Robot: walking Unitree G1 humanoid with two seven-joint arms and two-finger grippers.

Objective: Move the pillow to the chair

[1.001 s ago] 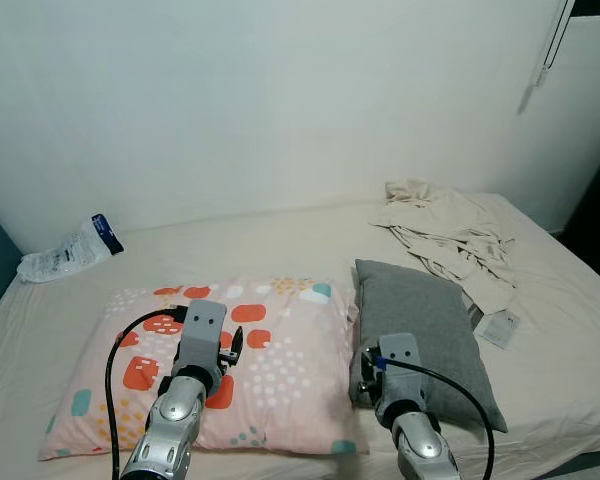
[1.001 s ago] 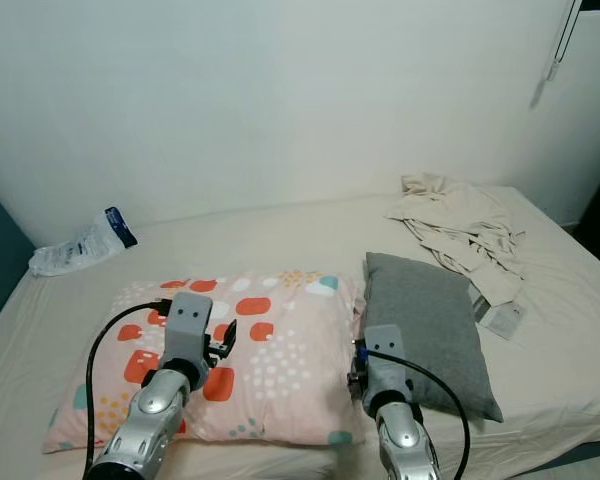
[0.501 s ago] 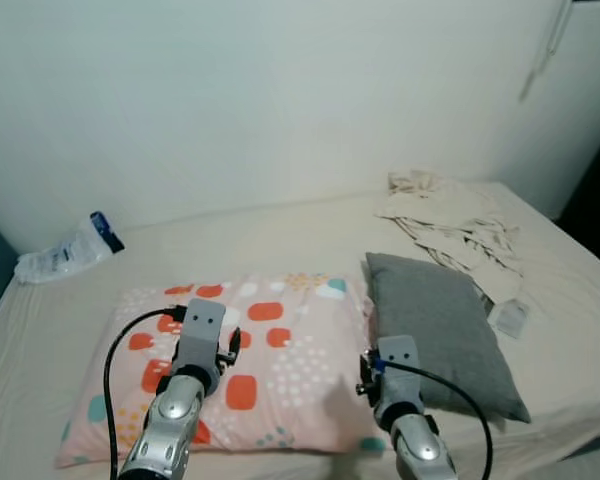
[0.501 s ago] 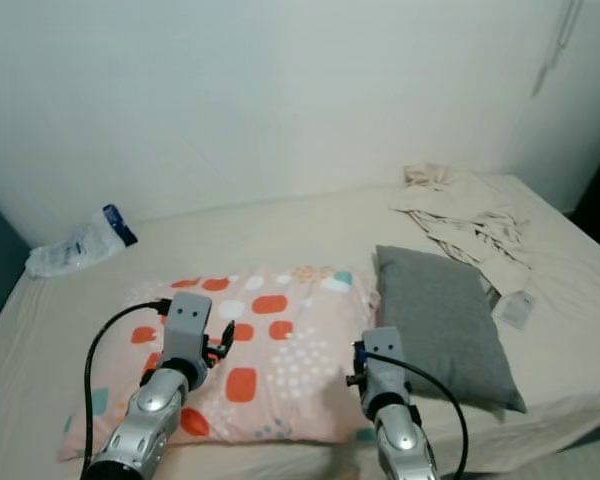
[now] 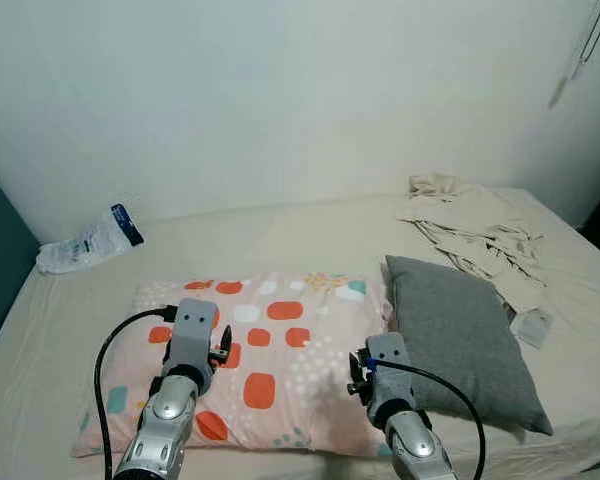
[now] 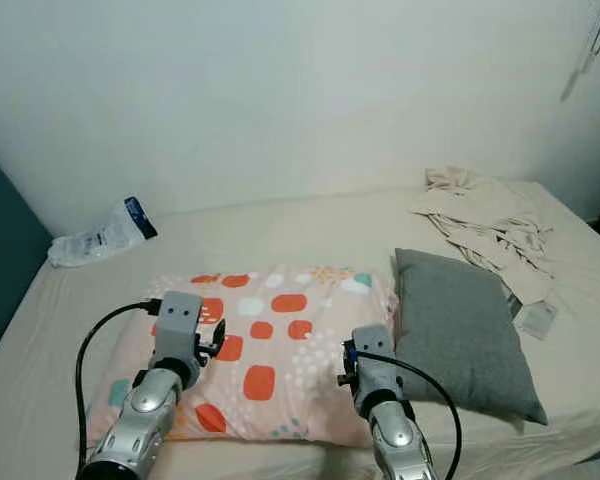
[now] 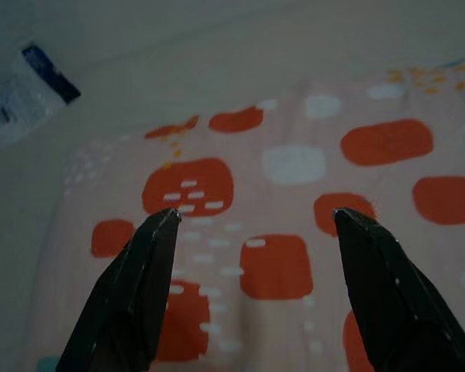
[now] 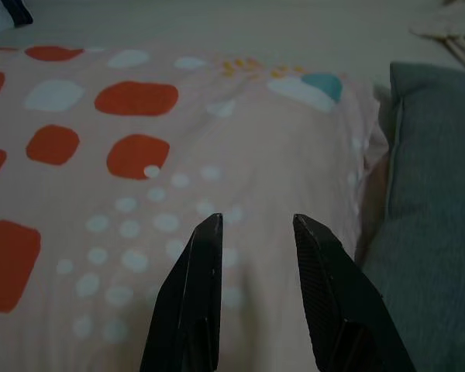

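A pink pillow [image 5: 280,360] with orange patches and white dots lies flat on the bed, and a grey pillow [image 5: 460,335] lies beside it on the right. My left gripper [image 7: 256,221] hovers open over the pink pillow's left half, its fingers [image 7: 136,283] wide apart with nothing between them. My right gripper [image 8: 256,225] hangs over the pink pillow's right part near the grey pillow [image 8: 434,209], its fingers a small gap apart and empty. Both silver forearms [image 5: 175,400] reach in from the near edge.
The bed [image 5: 280,240] is covered by a beige sheet and stands against a white wall. A crumpled beige cloth [image 5: 470,220] lies at the back right, a plastic packet [image 5: 90,240] at the back left, and a small white item [image 5: 533,325] right of the grey pillow.
The camera has swung left, so the whole scene has slid right in the picture. Both arms stay over the pink pillow, held much as before.
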